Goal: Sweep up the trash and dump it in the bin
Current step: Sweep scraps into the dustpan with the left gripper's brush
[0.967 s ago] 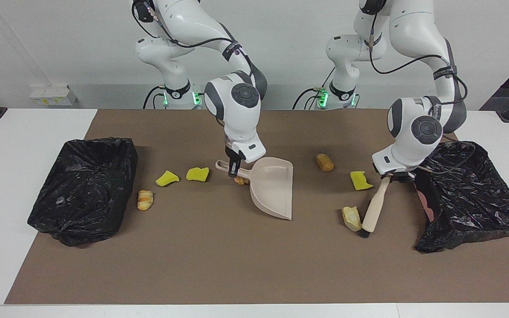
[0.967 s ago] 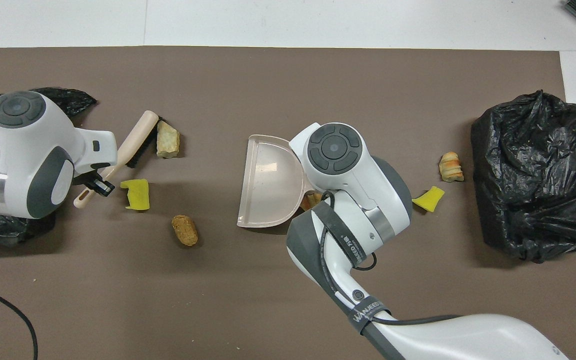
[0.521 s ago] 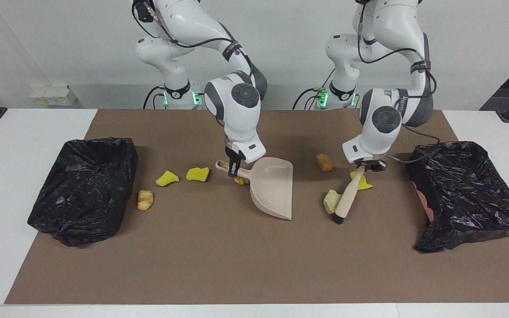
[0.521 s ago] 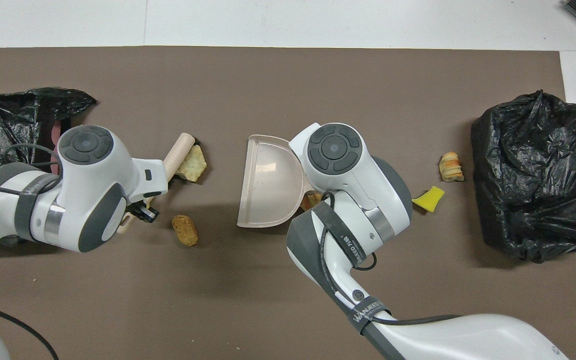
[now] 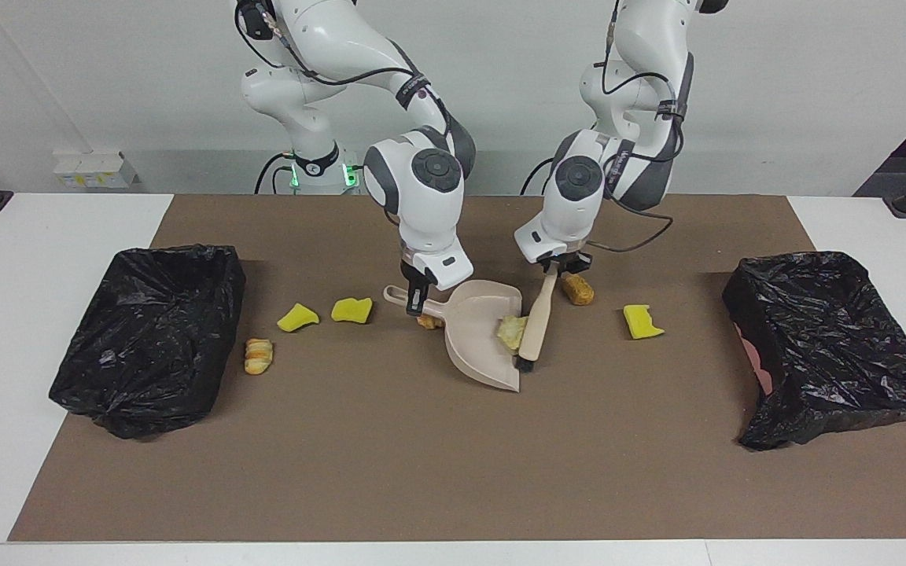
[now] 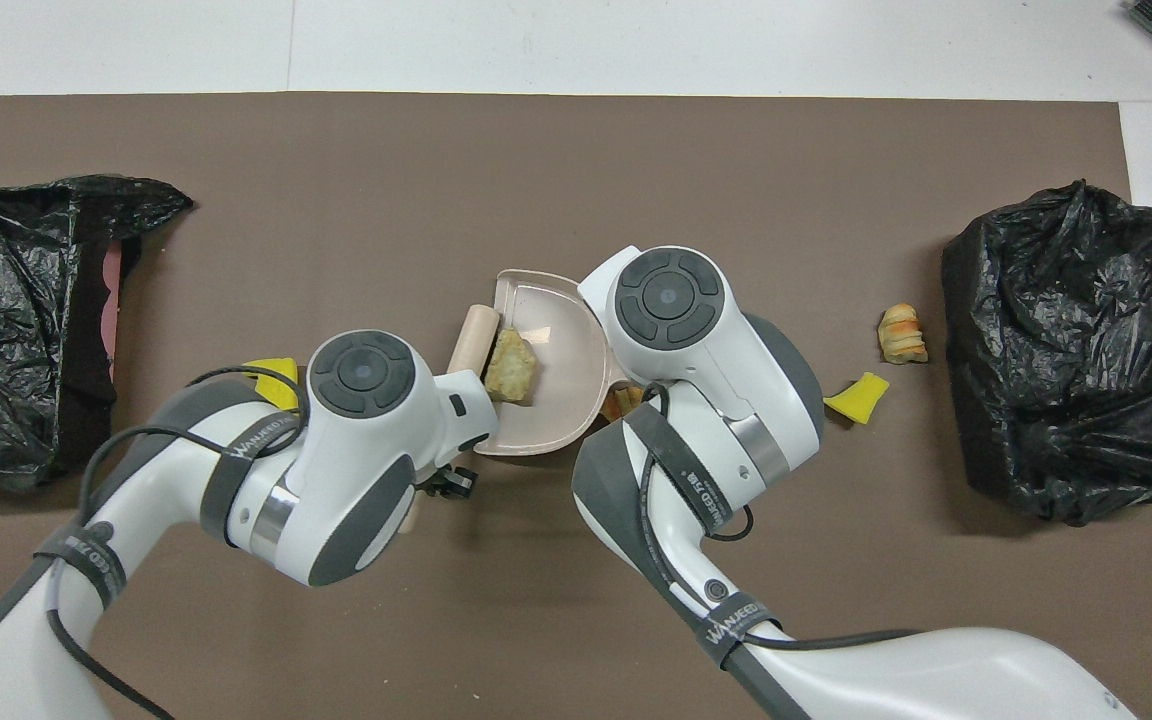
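My right gripper [image 5: 418, 294] is shut on the handle of the beige dustpan [image 5: 478, 347], which lies on the mat mid-table. My left gripper [image 5: 552, 269] is shut on the beige-handled brush [image 5: 535, 322], whose bristle end rests at the pan's open edge. One pale beige trash piece [image 5: 510, 332] lies inside the pan [image 6: 564, 330], against the brush; it also shows in the overhead view [image 6: 513, 365]. A bread piece [image 5: 578, 289] and a yellow sponge [image 5: 642, 321] lie toward the left arm's end. A bread bit [image 5: 427, 321] lies under the pan's handle. Two yellow chunks [image 5: 296, 317] [image 5: 351, 309] and a striped bread piece [image 5: 258, 355] lie toward the right arm's end.
A bin lined with a black bag [image 5: 146, 338] stands at the right arm's end of the brown mat, and another [image 5: 830, 346] at the left arm's end. In the overhead view both arms cover much of the middle.
My left arm has swept the brush from beside the bin at its end to the dustpan, pushing the pale beige piece into the pan. The right arm and pan have stayed still.
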Tool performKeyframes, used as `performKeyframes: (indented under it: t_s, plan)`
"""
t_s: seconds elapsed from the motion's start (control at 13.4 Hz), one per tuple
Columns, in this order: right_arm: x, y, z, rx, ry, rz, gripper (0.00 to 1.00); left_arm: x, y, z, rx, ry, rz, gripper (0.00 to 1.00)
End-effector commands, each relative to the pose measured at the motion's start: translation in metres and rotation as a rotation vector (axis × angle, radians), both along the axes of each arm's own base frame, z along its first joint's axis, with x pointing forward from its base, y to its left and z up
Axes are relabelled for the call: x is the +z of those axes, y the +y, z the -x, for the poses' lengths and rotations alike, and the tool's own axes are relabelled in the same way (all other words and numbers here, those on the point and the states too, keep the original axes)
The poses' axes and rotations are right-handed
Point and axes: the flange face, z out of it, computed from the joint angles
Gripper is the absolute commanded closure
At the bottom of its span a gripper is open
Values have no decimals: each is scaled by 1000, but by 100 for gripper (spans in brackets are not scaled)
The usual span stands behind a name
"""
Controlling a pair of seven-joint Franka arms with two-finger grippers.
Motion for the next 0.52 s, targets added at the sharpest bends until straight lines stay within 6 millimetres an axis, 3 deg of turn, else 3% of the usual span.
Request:
performKeyframes:
  t_s: [0.0,0.22,0.45]
  plan:
    - [-1,-3,6,42,-14,1,100,31,-17,-5,62,-53,41,100]
    - [-2,-2,5,39,-14,1,100,70,0,-21,154,-102,45,100]
    - [-2,-3,6,37,-7,6,100,92,46,-23,252,-52,-31,100]
